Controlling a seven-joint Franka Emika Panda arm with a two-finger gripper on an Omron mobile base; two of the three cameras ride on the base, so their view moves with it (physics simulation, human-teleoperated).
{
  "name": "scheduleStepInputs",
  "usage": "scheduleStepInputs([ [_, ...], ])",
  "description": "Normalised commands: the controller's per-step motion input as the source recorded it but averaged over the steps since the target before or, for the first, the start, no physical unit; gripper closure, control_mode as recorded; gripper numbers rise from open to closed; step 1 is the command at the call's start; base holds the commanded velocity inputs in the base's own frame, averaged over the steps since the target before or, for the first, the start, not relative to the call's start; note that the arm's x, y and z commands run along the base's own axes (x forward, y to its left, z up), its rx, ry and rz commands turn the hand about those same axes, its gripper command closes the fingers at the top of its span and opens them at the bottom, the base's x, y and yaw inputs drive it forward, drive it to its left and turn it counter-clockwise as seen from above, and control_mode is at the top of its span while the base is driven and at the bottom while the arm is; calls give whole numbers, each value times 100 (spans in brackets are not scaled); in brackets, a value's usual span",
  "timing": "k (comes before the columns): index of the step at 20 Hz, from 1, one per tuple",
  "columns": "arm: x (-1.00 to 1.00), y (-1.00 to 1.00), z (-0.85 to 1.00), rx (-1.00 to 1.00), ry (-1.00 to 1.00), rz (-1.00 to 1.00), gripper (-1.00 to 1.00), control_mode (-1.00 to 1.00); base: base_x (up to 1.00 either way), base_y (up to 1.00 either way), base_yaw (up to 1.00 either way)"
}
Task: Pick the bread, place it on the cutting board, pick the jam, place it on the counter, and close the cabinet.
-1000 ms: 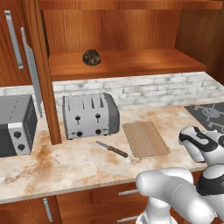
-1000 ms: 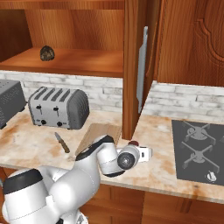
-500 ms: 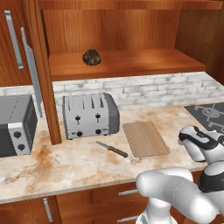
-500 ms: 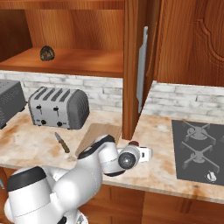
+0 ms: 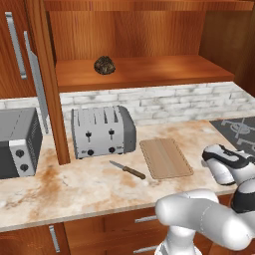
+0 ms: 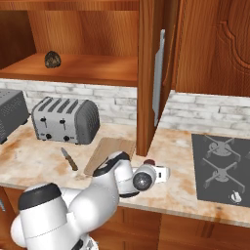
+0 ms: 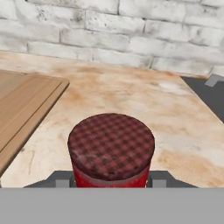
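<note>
I see the reddish-brown wooden wall cabinet (image 5: 134, 30) standing open, its shelf holding the small dark lumpy round loaf of bread (image 5: 104, 64). My gripper (image 7: 109, 183) pinches the small red jam jar (image 7: 111, 151) with its plaid lid, low over the marbled beige-and-rust stone counter (image 7: 131, 96), just beside the light-tan wooden cutting board (image 7: 22, 105). I can read no labels. Only my arm has shifted slightly since a second ago.
</note>
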Motion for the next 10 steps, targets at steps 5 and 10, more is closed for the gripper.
scheduleStepInputs([
  [5, 8, 0, -13, 0, 0, 0, 100, -100, 0, 0, 0],
  [10, 11, 0, -16, 0, 0, 0, 100, -100, 0, 0, 0],
])
